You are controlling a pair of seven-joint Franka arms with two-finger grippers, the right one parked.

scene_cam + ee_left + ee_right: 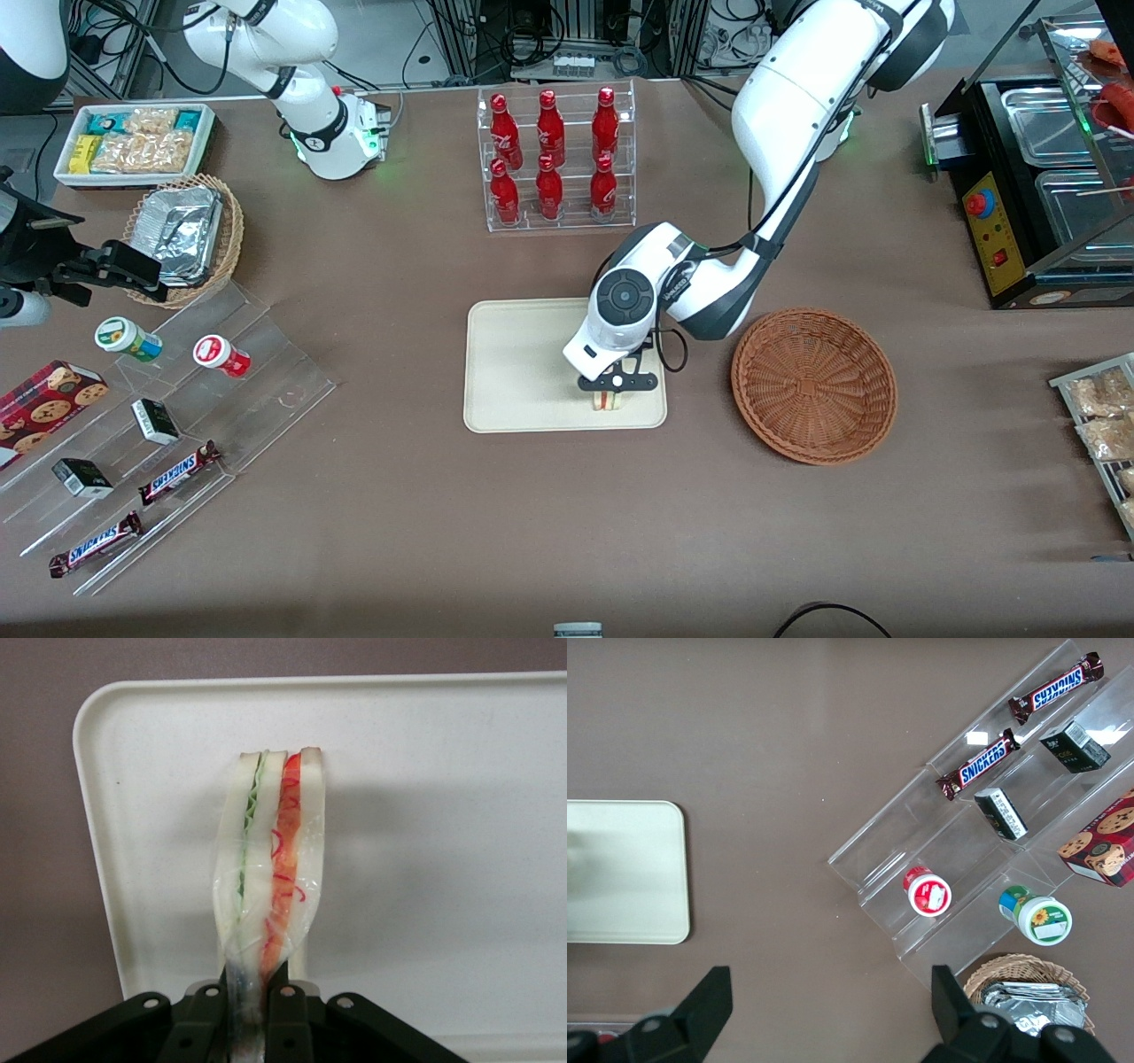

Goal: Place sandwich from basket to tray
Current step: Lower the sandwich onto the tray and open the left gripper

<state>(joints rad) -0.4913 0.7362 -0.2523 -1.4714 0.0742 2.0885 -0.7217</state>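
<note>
Black two-finger tool [611, 392] sits over the near corner of the flat cream rectangular tray [514, 363] on the basket side, fingers [205, 1014] clamped on the clear-wrapped triangular white-bread sandwich [270, 859]. Red and green filling layers show on the cut edge; the wedge is close to the tray's low rounded rim, whether it rests on the tray I cannot tell. Rest of the tray is bare plain surface. Round reddish-brown woven wicker basket [813, 384] lies just beside the tray on the brown worktop [399, 514], nothing in it. Clear rack of red bottles [556, 159] stands farther from the front camera, well apart.
</note>
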